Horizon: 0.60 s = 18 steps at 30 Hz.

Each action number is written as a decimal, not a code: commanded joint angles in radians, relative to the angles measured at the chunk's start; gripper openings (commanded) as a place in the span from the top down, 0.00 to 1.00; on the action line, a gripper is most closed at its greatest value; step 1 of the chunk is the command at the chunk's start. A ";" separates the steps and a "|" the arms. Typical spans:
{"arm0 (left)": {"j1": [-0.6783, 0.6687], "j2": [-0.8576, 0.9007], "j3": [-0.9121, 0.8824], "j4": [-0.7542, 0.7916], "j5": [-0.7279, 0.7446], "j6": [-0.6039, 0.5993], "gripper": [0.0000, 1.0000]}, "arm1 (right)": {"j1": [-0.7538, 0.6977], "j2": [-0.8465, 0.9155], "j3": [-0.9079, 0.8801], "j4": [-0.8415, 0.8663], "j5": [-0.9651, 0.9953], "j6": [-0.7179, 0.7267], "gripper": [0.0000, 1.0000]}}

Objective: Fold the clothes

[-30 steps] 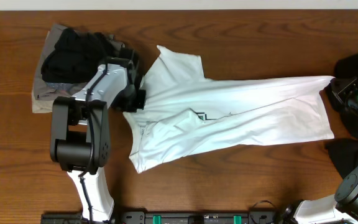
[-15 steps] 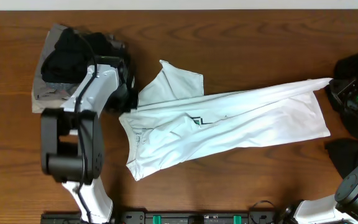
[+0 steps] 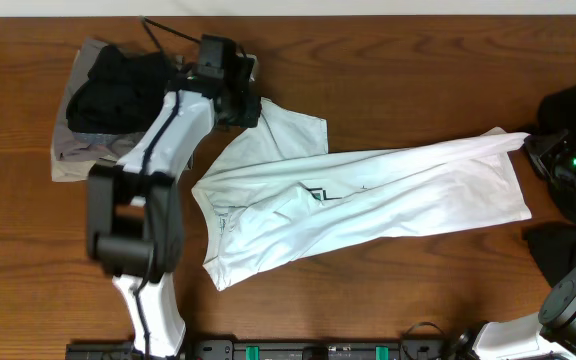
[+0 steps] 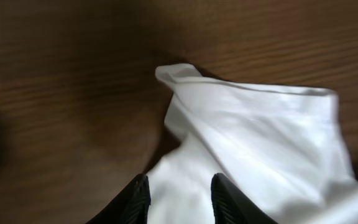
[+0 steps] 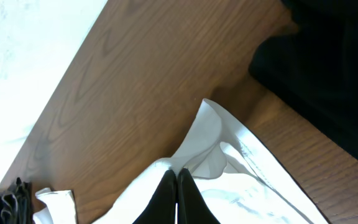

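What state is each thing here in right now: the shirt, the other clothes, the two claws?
white T-shirt: stretched along the table, rumpled, one sleeve sticking out.
left gripper: open over that sleeve, holding nothing.
right gripper: shut on the white T-shirt's edge.
black garment: bunched atop the grey-khaki garment.
grey-khaki garment: lying flat underneath.

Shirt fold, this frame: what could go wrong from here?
1. The right gripper pinches only a corner of the T-shirt; a pull may slip off or drag the whole thing.
2. The sleeve lies crumpled below the open left gripper; folding now would likely trap creases.
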 commanded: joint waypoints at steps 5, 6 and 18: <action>0.006 0.210 0.285 -0.032 0.062 0.007 0.55 | -0.007 -0.015 -0.002 -0.004 -0.004 -0.001 0.99; 0.006 0.225 0.302 -0.031 0.062 0.007 0.52 | -0.007 -0.015 -0.002 -0.005 -0.004 0.000 0.99; 0.003 0.306 0.306 -0.003 0.055 -0.004 0.40 | -0.007 -0.015 -0.002 -0.011 -0.004 0.000 0.99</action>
